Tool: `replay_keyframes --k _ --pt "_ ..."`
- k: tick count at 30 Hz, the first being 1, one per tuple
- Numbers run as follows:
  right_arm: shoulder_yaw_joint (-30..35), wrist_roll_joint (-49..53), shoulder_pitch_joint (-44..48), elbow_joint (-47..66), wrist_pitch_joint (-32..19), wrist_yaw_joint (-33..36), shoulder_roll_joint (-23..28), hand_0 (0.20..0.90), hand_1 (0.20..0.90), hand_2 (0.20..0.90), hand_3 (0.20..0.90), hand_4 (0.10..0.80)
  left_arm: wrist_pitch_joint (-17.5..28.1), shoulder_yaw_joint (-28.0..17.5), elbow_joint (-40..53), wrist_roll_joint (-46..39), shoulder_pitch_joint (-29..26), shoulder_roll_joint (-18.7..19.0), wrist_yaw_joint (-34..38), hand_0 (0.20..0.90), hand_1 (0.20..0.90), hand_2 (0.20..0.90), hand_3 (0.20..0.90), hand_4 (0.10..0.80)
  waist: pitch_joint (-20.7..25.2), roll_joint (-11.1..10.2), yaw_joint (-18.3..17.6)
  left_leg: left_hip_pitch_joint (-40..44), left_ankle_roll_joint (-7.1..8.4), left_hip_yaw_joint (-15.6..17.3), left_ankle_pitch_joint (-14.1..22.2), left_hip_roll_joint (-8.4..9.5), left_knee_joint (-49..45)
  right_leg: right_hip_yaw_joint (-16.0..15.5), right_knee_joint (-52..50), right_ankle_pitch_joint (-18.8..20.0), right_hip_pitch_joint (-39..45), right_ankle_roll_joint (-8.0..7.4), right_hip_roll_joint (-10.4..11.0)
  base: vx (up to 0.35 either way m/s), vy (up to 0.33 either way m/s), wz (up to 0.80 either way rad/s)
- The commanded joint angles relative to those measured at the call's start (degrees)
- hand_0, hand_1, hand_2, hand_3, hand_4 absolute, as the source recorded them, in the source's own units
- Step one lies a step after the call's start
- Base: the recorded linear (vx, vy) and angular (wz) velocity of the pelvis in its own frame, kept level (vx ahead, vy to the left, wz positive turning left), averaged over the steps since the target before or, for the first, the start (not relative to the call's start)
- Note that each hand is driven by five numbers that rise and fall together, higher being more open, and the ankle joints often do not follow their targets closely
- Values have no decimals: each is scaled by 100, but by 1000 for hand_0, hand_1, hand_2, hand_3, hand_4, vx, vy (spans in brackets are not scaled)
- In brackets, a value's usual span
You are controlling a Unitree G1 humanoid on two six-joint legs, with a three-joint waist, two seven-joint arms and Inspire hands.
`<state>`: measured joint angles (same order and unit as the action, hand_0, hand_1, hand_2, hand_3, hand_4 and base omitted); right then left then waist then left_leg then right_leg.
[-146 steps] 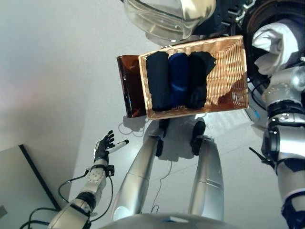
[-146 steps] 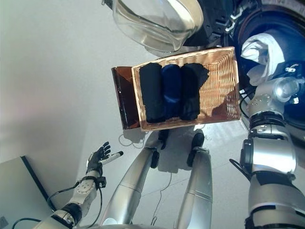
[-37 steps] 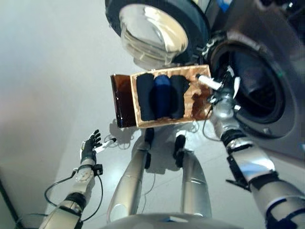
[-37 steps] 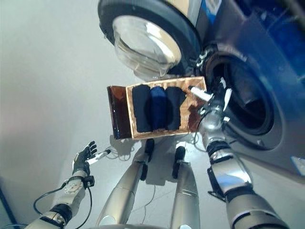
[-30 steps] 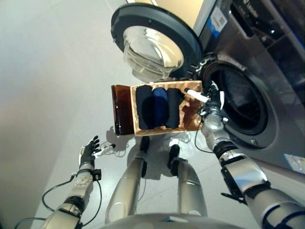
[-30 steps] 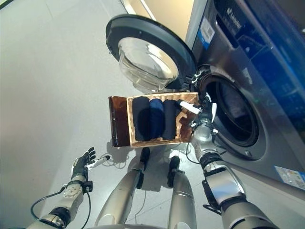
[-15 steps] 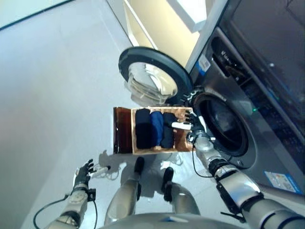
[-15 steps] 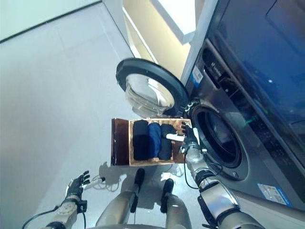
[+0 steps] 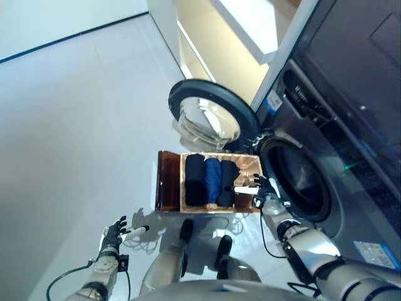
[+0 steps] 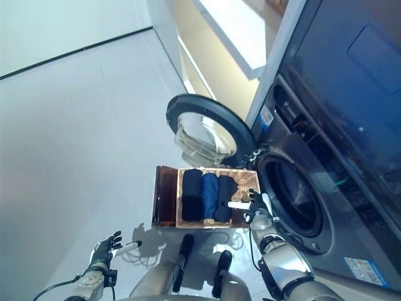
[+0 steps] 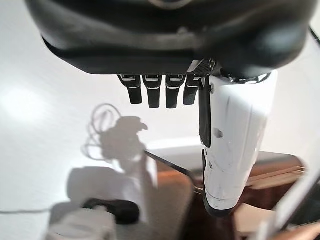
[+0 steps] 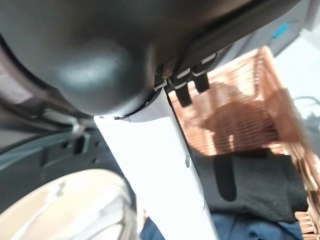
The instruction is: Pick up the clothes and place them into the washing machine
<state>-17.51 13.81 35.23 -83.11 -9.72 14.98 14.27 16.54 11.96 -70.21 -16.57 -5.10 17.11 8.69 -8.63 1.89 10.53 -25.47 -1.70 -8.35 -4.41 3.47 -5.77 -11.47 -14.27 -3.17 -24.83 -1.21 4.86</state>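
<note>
Hanging low and well away from the woven wicker basket (image 9: 252,164), the left hand (image 9: 113,234) shows straight, spread fingers (image 11: 156,91) holding nothing over the pale tiled floor (image 9: 75,113). The basket sits on a raised brown stand just before the dark-grey front-loading washing machine (image 10: 326,125), and the stand sticks out on the basket side farther from that machine. Inside the basket lie the clothes, three rolled garments side by side: a black roll (image 9: 195,180), a blue roll (image 9: 212,180) and a dark roll (image 9: 227,182) nearest the machine. Their long axes run parallel, pointing from the robot toward the round glass door (image 9: 210,118), which stands swung open beyond the basket. The right hand (image 9: 262,190) hovers over the basket's bare end beside the drum opening (image 10: 291,197), its fingers relaxed and unclenched, empty, its white-covered thumb (image 12: 160,160) reaching toward the dark roll. That roll lies just beside this hand, on the side away from the machine, so the right hand looks far better placed for the next pick.
</note>
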Motion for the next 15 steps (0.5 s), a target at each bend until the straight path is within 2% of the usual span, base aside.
replay_keyframes --k 1,5,6,9,15 --pt "241 461 711 126 -242 387 565 900 900 900 900 800 242 -130 210 -162 -238 172 206 900 900 900 900 800 -610 110 169 -589 97 150 244 302 -748 -13 -196 170 -232 -107 306 -106 43 10" --pt "282 683 989 24 -271 536 771 900 900 900 900 800 253 -101 326 -279 -306 203 217 900 900 900 900 800 -730 177 179 -1115 111 180 385 350 -1278 -29 -752 -2 -717 -52 339 -59 17 14" --pt "309 850 1179 -79 -289 585 877 900 900 900 900 800 269 -65 336 -318 -318 198 235 900 900 900 900 800 -750 184 172 -1297 123 178 701 363 -1604 50 -1076 -286 -913 -61 332 -15 27 21" --pt "354 1000 1497 -170 -325 701 1081 900 900 900 900 800 261 -54 348 -384 -400 203 273 900 900 900 900 800 -847 256 188 -1790 110 244 939 367 -2219 62 -1672 -486 -1384 -28 382 -28 40 28" --pt "313 1126 2035 -314 -358 925 1399 900 900 900 900 800 298 37 436 -529 -472 165 326 900 900 900 900 800 -910 341 243 -2314 81 322 1102 379 -2653 58 -2082 -655 -1842 -25 431 1 41 2"
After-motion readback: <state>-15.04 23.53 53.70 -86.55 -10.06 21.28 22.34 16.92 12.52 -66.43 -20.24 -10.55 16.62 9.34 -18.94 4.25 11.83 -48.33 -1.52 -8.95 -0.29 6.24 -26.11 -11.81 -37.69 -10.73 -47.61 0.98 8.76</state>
